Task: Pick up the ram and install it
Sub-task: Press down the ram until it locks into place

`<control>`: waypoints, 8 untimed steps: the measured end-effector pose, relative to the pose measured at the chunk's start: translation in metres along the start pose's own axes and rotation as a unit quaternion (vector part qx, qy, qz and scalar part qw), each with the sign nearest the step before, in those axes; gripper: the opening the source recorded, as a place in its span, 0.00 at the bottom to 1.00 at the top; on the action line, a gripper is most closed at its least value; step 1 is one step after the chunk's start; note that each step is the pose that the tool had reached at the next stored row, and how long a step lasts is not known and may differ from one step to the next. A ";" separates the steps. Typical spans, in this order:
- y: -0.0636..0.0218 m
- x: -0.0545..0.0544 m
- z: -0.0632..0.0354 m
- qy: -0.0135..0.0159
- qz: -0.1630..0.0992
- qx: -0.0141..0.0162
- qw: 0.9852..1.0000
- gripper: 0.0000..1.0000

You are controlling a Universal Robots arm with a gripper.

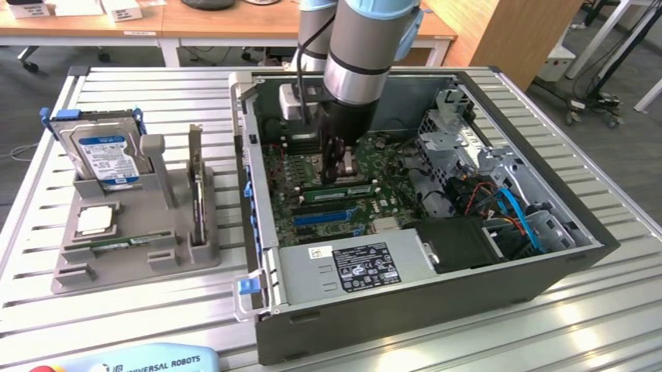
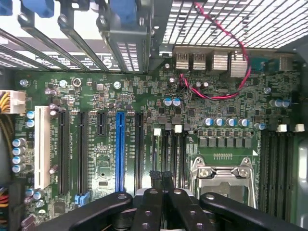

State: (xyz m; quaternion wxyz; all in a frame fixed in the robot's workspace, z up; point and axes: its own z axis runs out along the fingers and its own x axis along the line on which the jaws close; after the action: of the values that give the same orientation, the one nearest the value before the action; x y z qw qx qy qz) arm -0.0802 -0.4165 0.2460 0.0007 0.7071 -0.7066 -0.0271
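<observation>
Gripper [image 1: 336,172] clenched, down inside the open computer case [image 1: 579,256] over the motherboard [image 2: 144,130], pressing on a ram [image 1: 342,191] stick in its slot; seating looks nearly finished.

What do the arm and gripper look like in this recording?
The arm is a thick cylinder in silver-grey metal with light blue joint caps and a dark band near the wrist. A black cable runs down beside it to a small white-grey box on the wrist. The gripper is black, its jointed fingers dotted with round pivot pins.
</observation>
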 end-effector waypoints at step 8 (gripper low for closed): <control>0.0004 0.000 -0.0108 0.000 0.000 0.000 1.000 0.10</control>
State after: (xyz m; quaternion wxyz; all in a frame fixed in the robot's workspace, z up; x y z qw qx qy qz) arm -0.0802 -0.4165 0.2568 0.0007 0.7071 -0.7066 -0.0271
